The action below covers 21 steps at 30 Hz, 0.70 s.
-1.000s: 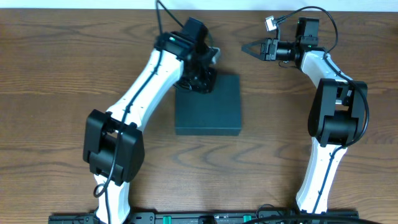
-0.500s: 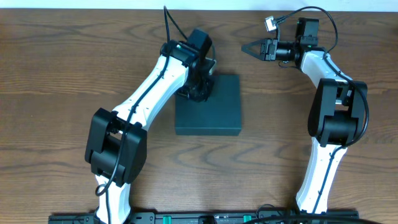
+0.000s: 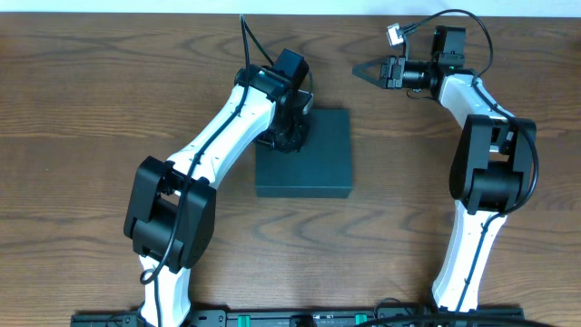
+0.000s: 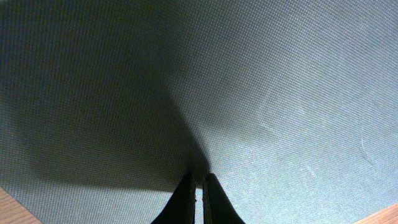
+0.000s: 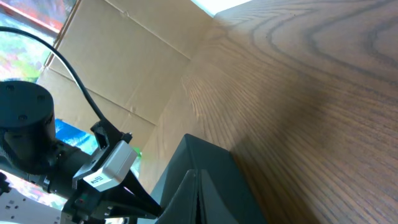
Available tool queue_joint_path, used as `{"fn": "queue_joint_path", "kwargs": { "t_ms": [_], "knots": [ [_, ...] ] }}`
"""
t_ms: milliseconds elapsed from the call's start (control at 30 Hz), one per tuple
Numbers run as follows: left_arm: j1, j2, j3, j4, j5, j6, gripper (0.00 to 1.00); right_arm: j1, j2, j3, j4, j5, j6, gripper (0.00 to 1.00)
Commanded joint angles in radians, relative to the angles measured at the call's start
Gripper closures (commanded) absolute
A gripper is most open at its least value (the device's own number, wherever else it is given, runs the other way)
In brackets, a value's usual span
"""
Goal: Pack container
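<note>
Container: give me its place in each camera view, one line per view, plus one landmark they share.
Overhead: the container lies near the middle of the picture, between the two arms.
Left wrist: it fills nearly the whole frame, behind the shut left fingers.
Right wrist: the dark slab at bottom centre seems to be it, though this is uncertain.
Shared landmark: the wooden table, visible in all three views.

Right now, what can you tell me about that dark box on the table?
The container is a dark teal-black rectangular box, matte, with a fine woven texture and faint scuffs up close. It lies flat and closed on the wooden table. The left gripper, shut, seems to press its top near the far left corner.
</note>
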<state>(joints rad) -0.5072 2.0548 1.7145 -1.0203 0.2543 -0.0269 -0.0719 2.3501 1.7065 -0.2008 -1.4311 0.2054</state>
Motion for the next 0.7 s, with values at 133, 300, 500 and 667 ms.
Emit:
{"fn": "queue_joint_path", "kwargs": {
  "t_ms": [133, 300, 500, 667],
  "knots": [
    [0.001, -0.011, 0.03, 0.005, -0.035, -0.004, 0.94, -0.002, 0.008, 0.026, 0.0, 0.039, 0.035, 0.99],
    [0.007, -0.045, 0.09, 0.005, -0.035, -0.004, 0.93, -0.002, 0.008, 0.026, -0.011, 0.141, 0.105, 0.99],
    [0.056, -0.101, 0.12, 0.017, -0.039, -0.005, 0.84, -0.003, -0.023, 0.027, -0.2, 0.406, 0.056, 0.98],
    [0.132, -0.135, 0.121, 0.027, -0.039, -0.005, 0.83, 0.003, -0.09, 0.048, -0.47, 0.819, -0.086, 0.99]
  ]
}}
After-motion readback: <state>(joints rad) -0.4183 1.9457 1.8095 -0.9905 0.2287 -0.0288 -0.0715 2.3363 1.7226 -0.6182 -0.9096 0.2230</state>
